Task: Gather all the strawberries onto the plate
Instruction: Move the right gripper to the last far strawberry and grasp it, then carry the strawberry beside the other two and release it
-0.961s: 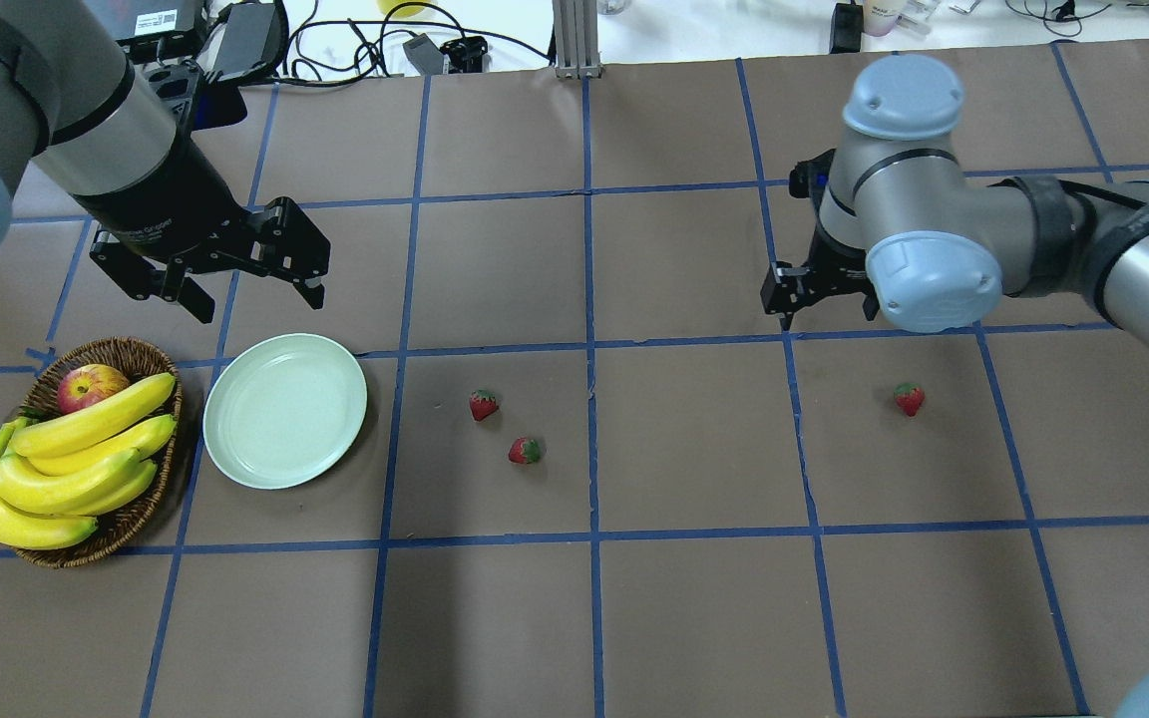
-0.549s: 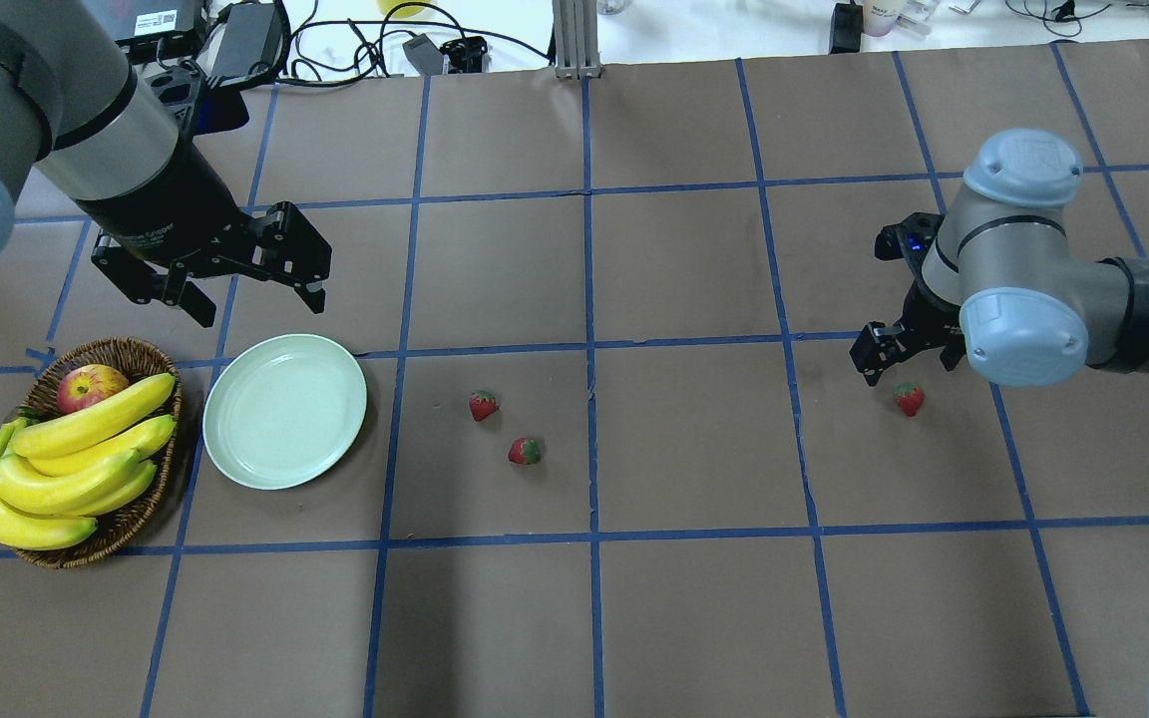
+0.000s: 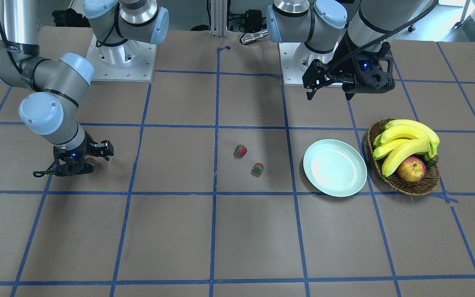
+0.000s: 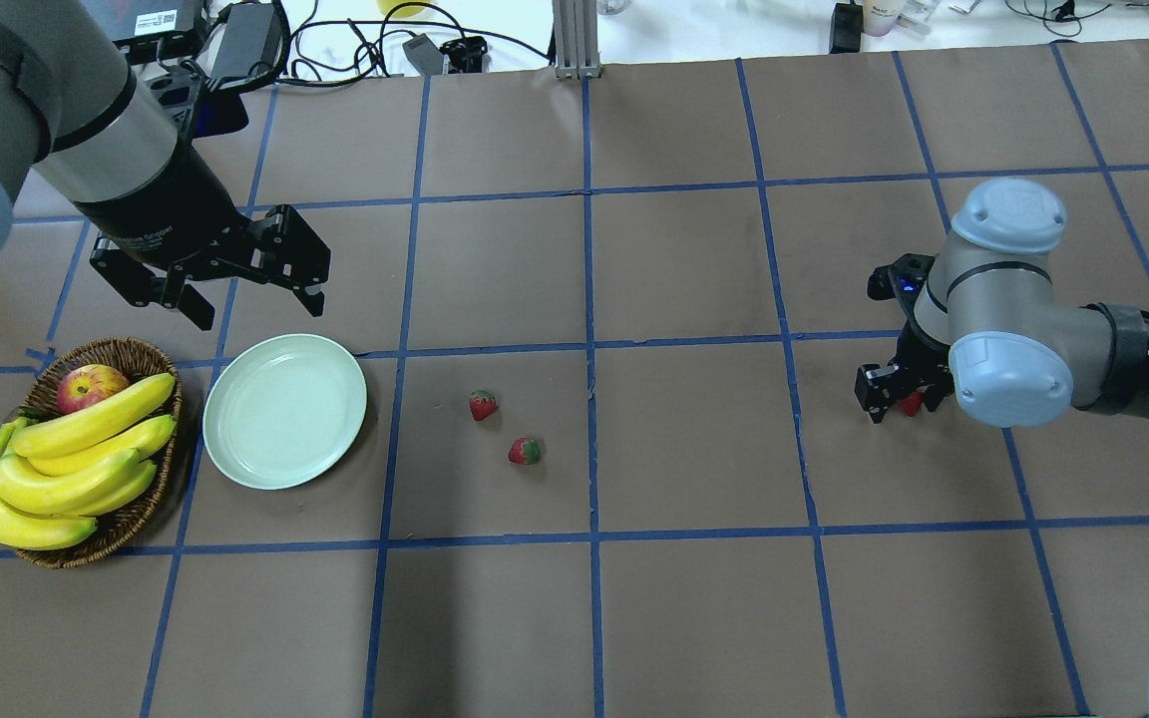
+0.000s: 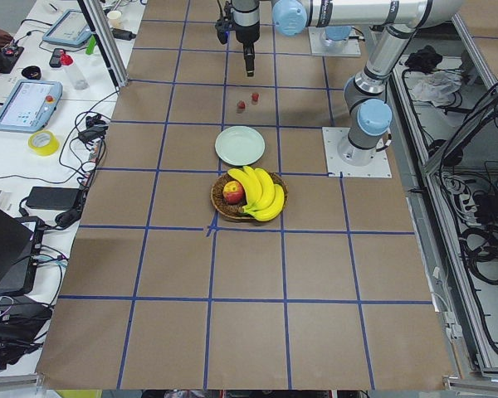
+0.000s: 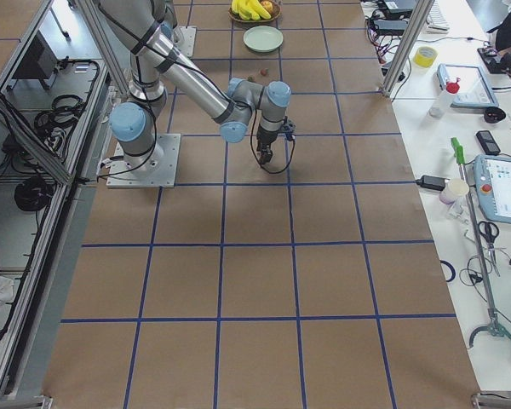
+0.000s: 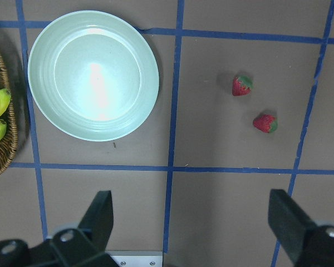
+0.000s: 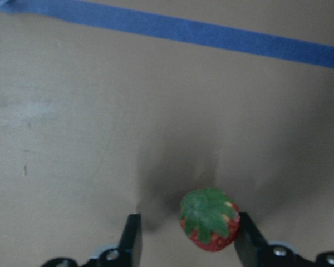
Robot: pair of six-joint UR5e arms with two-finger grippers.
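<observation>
Two strawberries (image 4: pixel 483 405) (image 4: pixel 525 451) lie mid-table, right of the pale mint plate (image 4: pixel 285 411); they also show in the left wrist view (image 7: pixel 241 85) (image 7: pixel 265 123). The third strawberry (image 8: pixel 210 219) lies on the table between the open fingers of my right gripper (image 4: pixel 899 394), close to one finger (image 8: pixel 247 239) and apart from the other. My left gripper (image 4: pixel 255 299) is open and empty, hovering just beyond the plate (image 7: pixel 93 75).
A wicker basket (image 4: pixel 126 354) with bananas (image 4: pixel 76 454) and an apple (image 4: pixel 91 387) stands left of the plate. Cables and boxes lie along the table's far edge. Blue tape lines grid the brown tabletop.
My right arm has swung toward the right-hand strawberry and come down, so its open fingers now straddle it. My left gripper has barely moved.
</observation>
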